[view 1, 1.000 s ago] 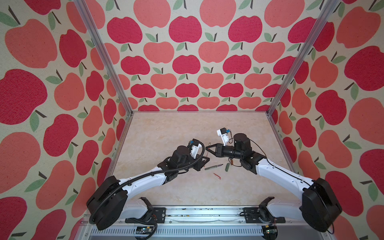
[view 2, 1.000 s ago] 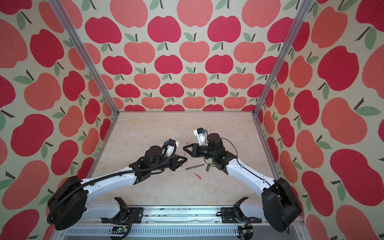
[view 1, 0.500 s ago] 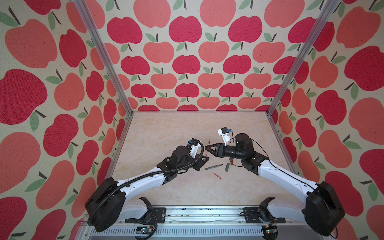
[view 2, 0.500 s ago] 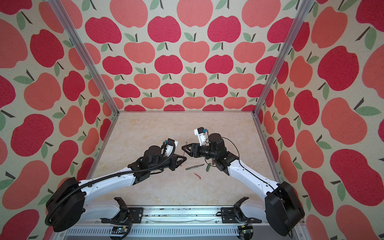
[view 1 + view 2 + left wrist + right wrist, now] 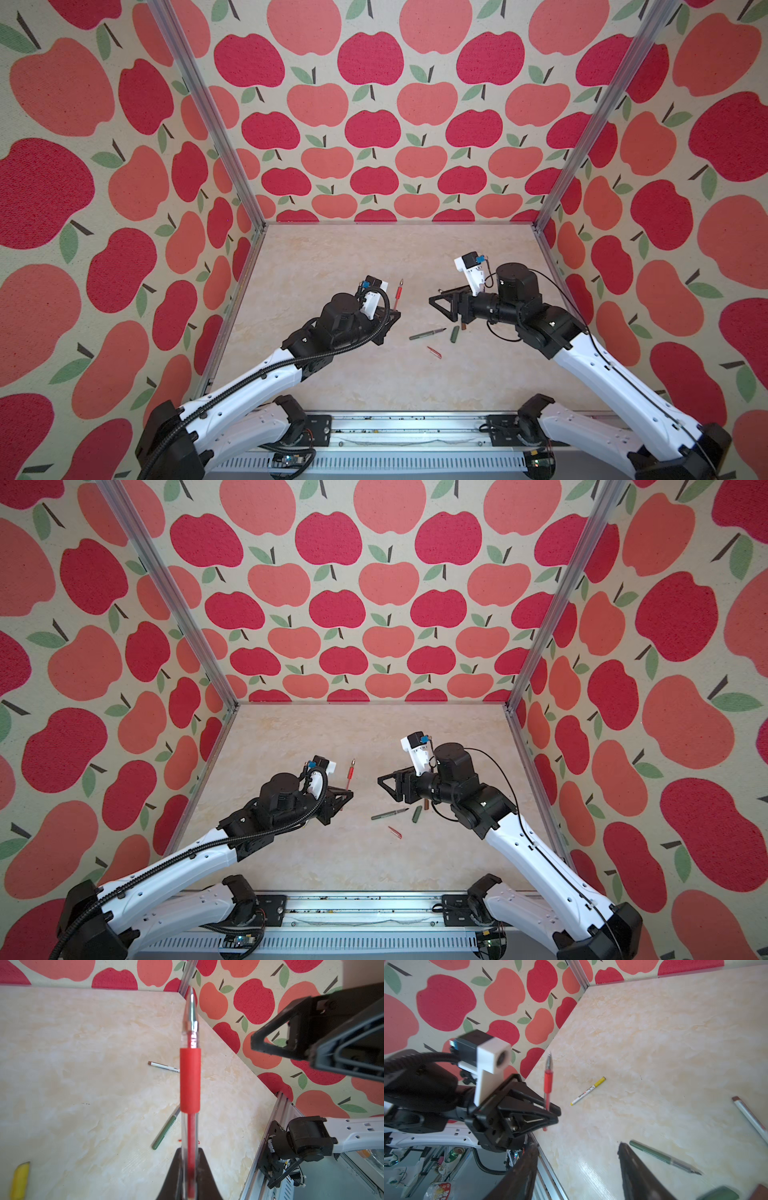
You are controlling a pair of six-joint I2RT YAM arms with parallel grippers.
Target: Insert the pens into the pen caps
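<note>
Left gripper (image 5: 391, 319) clamps the red pen (image 5: 398, 297) upright over the table (image 5: 332, 270): clear barrel, red grip, silver tip. Right gripper (image 5: 577, 1147) gapes, empty. Four pens: that one, plus on the table the green pen (image 5: 427, 333), yellow-tipped white pen (image 5: 588, 1091) and brown-tipped white pen (image 5: 751, 1120). Three caps lie loose: green cap (image 5: 455, 333), red cap (image 5: 434, 352), brown cap (image 5: 463, 327).

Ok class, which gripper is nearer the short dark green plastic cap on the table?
Right. The right gripper hangs open beside the dark green cap; the left gripper, shut on the red pen, is farther off, past the green pen.
</note>
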